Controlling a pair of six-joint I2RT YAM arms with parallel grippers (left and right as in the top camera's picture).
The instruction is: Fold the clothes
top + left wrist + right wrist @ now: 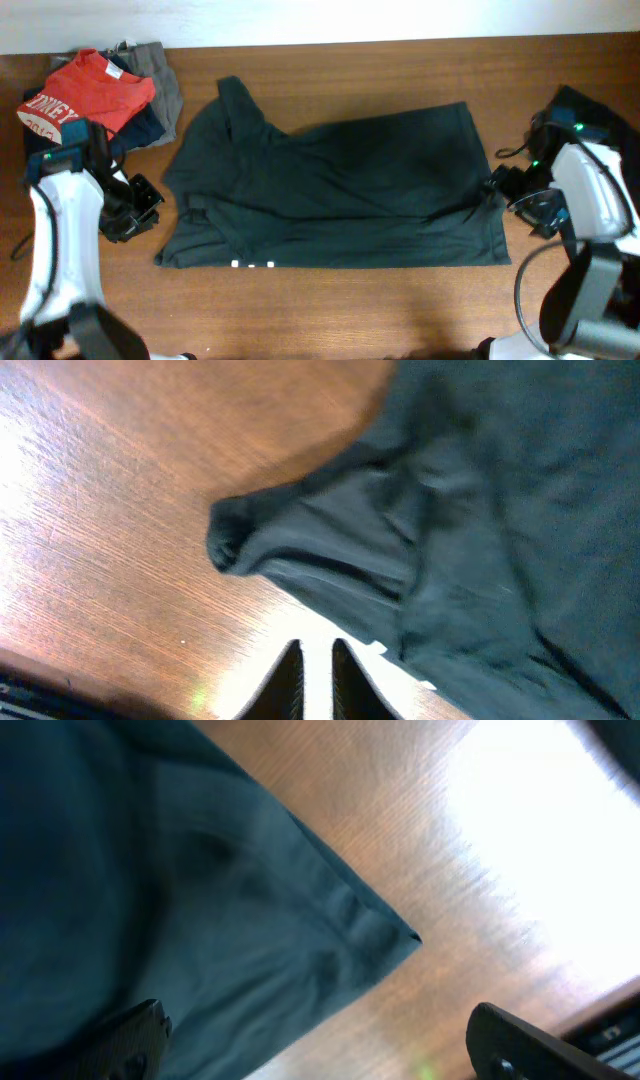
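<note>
A black T-shirt (340,190) lies spread across the middle of the table, its left side folded in, with small white marks of lettering at its front edge (250,265). My left gripper (150,205) is just left of the shirt's left sleeve, shut and empty. In the left wrist view its fingers (317,665) point at the bunched sleeve (310,550). My right gripper (497,190) is at the shirt's right edge. In the right wrist view it (315,1040) is wide open over the shirt's hem, near its corner (395,932), and holds nothing.
A pile of clothes sits at the back left: a red garment with white lettering (85,95) on top, grey (160,70) and navy (150,125) ones beneath. Dark cloth (600,110) lies at the right edge behind my right arm. The table (330,310) is brown wood.
</note>
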